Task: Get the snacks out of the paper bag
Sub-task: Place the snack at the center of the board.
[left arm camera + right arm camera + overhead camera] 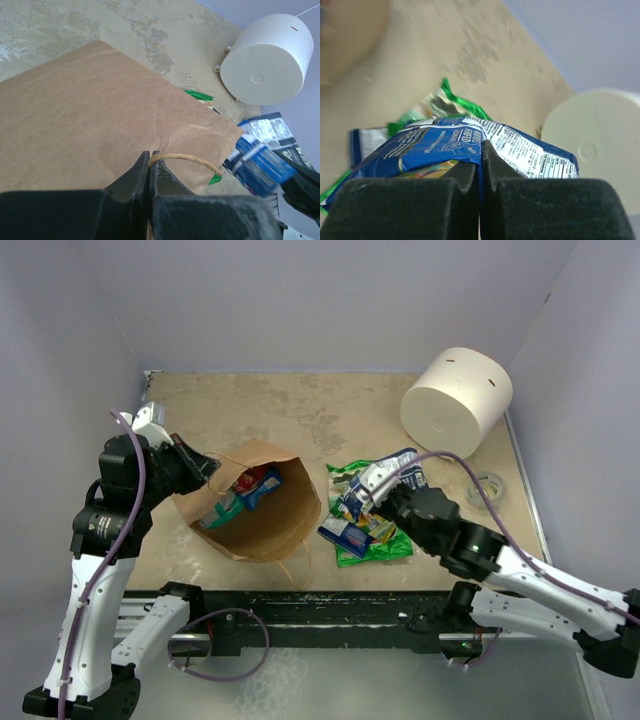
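Pinching the thin tan loop handle (pixel 186 159) of the brown kraft paper bag (pixel 268 518), the left gripper (pixel 205 468) sits at the bag's left rim. Its jaws are closed, with the cord caught between the tips. The bag lies on the mottled beige table (pixel 300 410) with its mouth turned up toward the overhead camera. Inside it show a small red-pink packet (pixel 265 477), a blue packet (pixel 256 490) touching it, and a teal packet (pixel 222 508) against the left wall.

Just right of the bag, a heap of shiny packets rests on the table: a green foil packet (pixel 378 548) at the bottom and a dark blue-and-white packet (pixel 343 532) over its left edge. The right gripper (pixel 481 150) hangs over this heap with its jaws clamped narrow on the edge of a larger blue-and-white printed packet (pixel 445 145) — the green foil shows beneath it.

At the far right a big white cylinder (pixel 457 400) lies on its side, well apart from the bag.
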Motion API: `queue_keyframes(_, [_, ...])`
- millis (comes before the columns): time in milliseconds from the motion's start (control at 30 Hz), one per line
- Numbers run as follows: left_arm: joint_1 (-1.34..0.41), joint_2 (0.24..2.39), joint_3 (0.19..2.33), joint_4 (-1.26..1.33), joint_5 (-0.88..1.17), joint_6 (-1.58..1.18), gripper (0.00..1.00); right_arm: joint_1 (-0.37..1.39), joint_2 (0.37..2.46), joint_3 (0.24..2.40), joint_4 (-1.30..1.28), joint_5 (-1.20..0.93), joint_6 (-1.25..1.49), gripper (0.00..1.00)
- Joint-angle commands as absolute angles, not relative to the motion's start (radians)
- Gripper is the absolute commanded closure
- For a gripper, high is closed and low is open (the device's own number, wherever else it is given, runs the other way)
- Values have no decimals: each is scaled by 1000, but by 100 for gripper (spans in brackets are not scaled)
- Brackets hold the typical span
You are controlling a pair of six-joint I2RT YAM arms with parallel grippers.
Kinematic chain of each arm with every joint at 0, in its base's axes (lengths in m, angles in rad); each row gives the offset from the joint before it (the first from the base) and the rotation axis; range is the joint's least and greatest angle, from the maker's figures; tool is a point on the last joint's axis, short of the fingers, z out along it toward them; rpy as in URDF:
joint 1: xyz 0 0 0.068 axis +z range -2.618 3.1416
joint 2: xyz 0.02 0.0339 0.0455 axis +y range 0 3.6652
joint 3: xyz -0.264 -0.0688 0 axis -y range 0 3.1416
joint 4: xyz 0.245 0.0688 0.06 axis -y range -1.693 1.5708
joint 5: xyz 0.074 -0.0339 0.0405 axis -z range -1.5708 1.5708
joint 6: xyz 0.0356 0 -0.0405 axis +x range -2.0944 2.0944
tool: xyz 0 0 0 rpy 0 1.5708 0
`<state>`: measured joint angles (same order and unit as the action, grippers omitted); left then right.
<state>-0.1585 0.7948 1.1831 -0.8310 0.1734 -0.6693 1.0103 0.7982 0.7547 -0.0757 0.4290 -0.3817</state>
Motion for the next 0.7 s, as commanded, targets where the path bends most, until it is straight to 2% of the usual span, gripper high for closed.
queue_keyframes(0, [-159, 803, 1229, -814, 156, -660, 100, 867, 934, 744, 111, 515, -272, 100])
queue_keyframes(333, [-160, 793, 1231, -810, 185, -653, 100, 810, 1191, 735, 237, 443, -248, 100])
queue_keyframes(667, [-160, 780, 1205, -797, 237, -659, 100, 811, 1161, 611, 114, 443, -192, 99])
